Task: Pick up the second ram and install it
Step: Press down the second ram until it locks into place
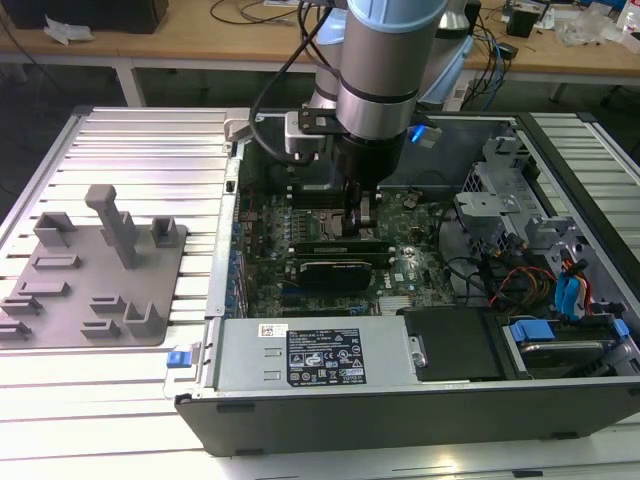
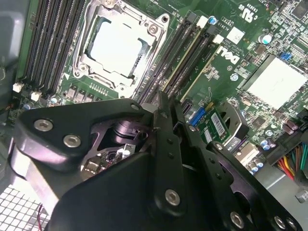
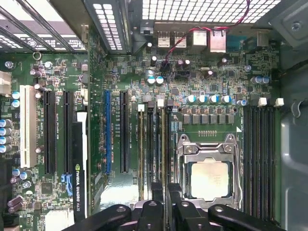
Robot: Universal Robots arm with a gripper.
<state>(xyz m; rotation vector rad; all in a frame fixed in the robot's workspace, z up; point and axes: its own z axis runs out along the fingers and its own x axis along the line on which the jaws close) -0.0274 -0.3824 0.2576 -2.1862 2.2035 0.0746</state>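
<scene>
Nearly done, by judgement: gripper [image 3: 165, 188] down inside the case, fingers pinched on the second ram [image 2: 214, 126], upright at the memory slots [image 3: 149, 144] beside the processor socket [image 3: 208, 178]. Full seating not confirmed.

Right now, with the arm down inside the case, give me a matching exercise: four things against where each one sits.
Things:
1. gripper
2. grey fixture tray
3. blue drive brackets
4. processor socket

Places:
A. on the slotted table, exterior view's left
B. inside the case, exterior view's right
C. above the memory slots
D. metal-framed, set in the motherboard

Pairs: 1-C, 2-A, 3-B, 4-D
</scene>
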